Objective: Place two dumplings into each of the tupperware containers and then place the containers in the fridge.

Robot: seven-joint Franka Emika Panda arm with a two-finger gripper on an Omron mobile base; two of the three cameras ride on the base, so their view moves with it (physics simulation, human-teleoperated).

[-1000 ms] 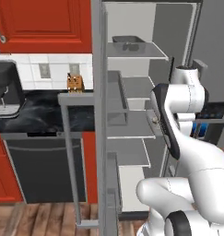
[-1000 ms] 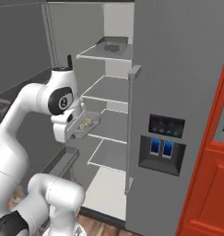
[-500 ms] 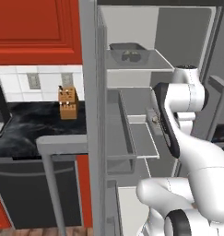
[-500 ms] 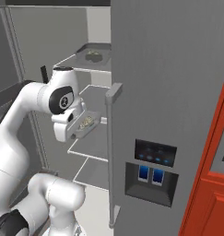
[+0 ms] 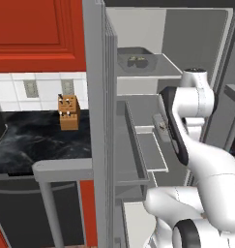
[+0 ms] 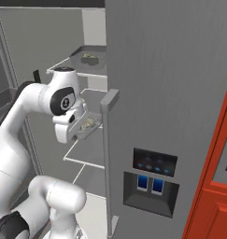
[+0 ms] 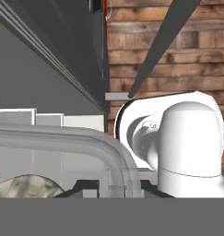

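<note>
Fridge [image 5: 97, 97] open, container [image 5: 134, 55] w/ dumplings [image 5: 137, 60] on top shelf, 2nd container [image 5: 161, 127] held mid-shelf height

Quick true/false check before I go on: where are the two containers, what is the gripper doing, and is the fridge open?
1. One tupperware container sits on the fridge's top shelf with dumplings inside. True.
2. The gripper is open and empty. False: it is shut on the second container.
3. The held container has dumplings in it. True.
4. The fridge doors are closed. False: the interior shelves are exposed.
5. The held container rests on the counter. False: it is held in the air before the middle shelf.
</note>
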